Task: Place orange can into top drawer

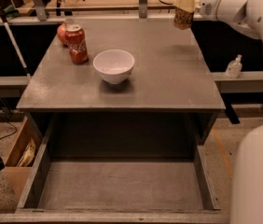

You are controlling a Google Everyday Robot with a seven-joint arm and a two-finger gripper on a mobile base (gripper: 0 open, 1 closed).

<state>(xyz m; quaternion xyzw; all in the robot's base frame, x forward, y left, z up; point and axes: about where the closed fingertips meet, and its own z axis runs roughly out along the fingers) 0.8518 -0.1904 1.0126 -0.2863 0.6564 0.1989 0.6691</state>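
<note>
My gripper (184, 4) is at the top right of the camera view, shut on the orange can (184, 17), a slim orange-gold can with dark swirly markings. The can hangs upright in the air above the far right part of the grey tabletop (169, 78). My white arm reaches in from the right edge. The top drawer (122, 185) stands pulled out below the table's front edge, wide and shallow with a flat grey bottom; nothing lies in it.
A white bowl (114, 66) sits mid-table. A red Coca-Cola can (77, 44) stands at the far left with a red round object (62, 32) behind it. A small bottle (233, 67) rests on a ledge to the right. Part of my white arm (257, 176) fills the lower right.
</note>
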